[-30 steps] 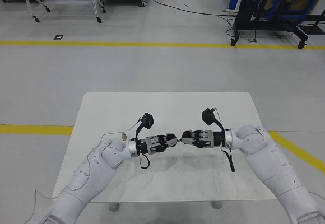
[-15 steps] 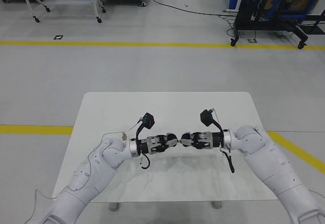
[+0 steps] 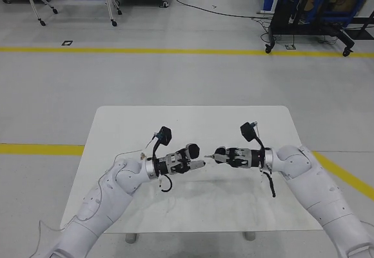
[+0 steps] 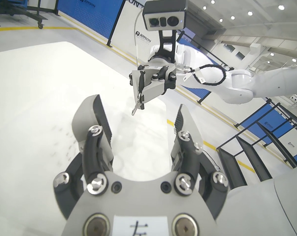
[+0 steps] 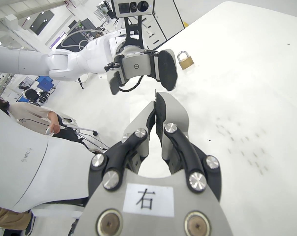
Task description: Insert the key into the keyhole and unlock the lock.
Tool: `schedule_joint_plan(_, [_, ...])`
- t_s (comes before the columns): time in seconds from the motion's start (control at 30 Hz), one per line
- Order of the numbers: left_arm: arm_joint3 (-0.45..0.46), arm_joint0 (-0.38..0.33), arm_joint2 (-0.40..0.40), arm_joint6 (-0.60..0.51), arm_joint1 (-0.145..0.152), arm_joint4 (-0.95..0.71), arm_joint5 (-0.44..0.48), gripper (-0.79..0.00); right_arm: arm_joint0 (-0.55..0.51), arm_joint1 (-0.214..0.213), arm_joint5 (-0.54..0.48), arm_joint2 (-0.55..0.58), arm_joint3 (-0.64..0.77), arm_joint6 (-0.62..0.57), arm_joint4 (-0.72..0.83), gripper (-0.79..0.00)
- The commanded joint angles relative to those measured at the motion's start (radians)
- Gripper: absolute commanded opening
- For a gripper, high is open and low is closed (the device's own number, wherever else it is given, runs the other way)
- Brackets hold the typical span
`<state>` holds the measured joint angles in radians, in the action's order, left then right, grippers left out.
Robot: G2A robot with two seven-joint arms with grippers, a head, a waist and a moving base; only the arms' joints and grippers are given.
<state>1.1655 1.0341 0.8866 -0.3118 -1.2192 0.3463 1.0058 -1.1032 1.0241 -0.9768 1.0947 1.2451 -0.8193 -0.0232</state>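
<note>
left pincer (image 4: 138, 103) label (image 4: 140, 227), right pincer (image 5: 155, 101) label (image 5: 148, 199)

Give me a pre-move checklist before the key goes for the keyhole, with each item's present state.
1. Key clamped in the right gripper: ok.
2. Left gripper open, holding nothing: ok.
3. Padlock held steady: not ok, it lies loose on the table.
4. Key tip lined up with the keyhole: not ok, the key is in the air, apart from the padlock.
5. Which way the keyhole faces: cannot tell.
</note>
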Motion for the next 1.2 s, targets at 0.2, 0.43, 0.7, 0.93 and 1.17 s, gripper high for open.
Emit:
schedule_joint_plan(0.2, [0.088, 0.078, 0.123, 0.095, 0.033, 0.086, 0.006, 0.000, -0.077, -0.032, -0.036, 0.113, 0.010, 0.070, 0.098, -0.785])
schedule_joint_plan(0.43, [0.102, 0.087, 0.133, 0.106, 0.035, 0.092, 0.006, 0.000, -0.087, -0.036, -0.036, 0.125, 0.020, 0.064, 0.097, -0.785])
schedule_joint_plan(0.7, [0.286, 0.191, 0.202, 0.137, 0.054, 0.252, -0.115, 0.000, -0.087, -0.036, -0.036, 0.125, 0.020, 0.064, 0.097, -0.785])
schedule_joint_plan(0.93, [0.607, 0.522, 0.445, 0.258, 0.102, 0.470, -0.249, 0.000, -0.087, -0.036, -0.036, 0.125, 0.020, 0.064, 0.097, -0.785])
schedule_joint_plan(1.17, [0.691, 0.717, 0.624, 0.309, 0.122, 0.504, -0.310, 0.000, -0.087, -0.036, -0.036, 0.125, 0.020, 0.064, 0.097, -0.785])
